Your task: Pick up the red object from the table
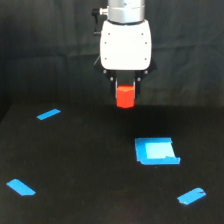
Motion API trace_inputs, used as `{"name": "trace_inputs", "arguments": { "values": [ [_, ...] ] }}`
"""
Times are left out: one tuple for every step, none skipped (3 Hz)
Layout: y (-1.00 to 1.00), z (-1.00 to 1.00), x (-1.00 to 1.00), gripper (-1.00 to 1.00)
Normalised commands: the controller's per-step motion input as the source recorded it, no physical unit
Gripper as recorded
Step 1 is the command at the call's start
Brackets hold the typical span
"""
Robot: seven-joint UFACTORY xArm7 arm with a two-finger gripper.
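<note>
Okay, from my remote seat I see the gripper (125,85) clenched on the red object (125,96), fingers dark and short under the white head, block pinched between them at its top. Most of the block hangs below the fingertips, upright, no obvious tilt. It sits directly under the head, centred on it, narrower than the white housing above.

Progress call: I judge the pick as basically done. The block looks lifted clear of the table (75,165), its lower edge sitting at about the line where black surface meets black curtain (40,50), so it appears to be in the air rather than resting. Can't be fully sure of the clearance, since black on black hides any shadow or gap. What's left, as I read it: hold the grasp steady, maybe raise a bit more to confirm the lift.

Risk: the grip is on the upper part only, so a slip is possible if the arm jerks.

Outward from there: blue square patch (156,151) lies on the table below and toward the exterior view's right of the block, well apart from it. Blue tape strips at far left (48,114), near left (20,187) and near right (191,196), all flat, none near the gripper.
</note>
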Motion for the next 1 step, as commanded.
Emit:
{"name": "trace_inputs", "arguments": {
  "values": [
    [0.06,-0.03,-0.02,-1.0]
  ]
}}
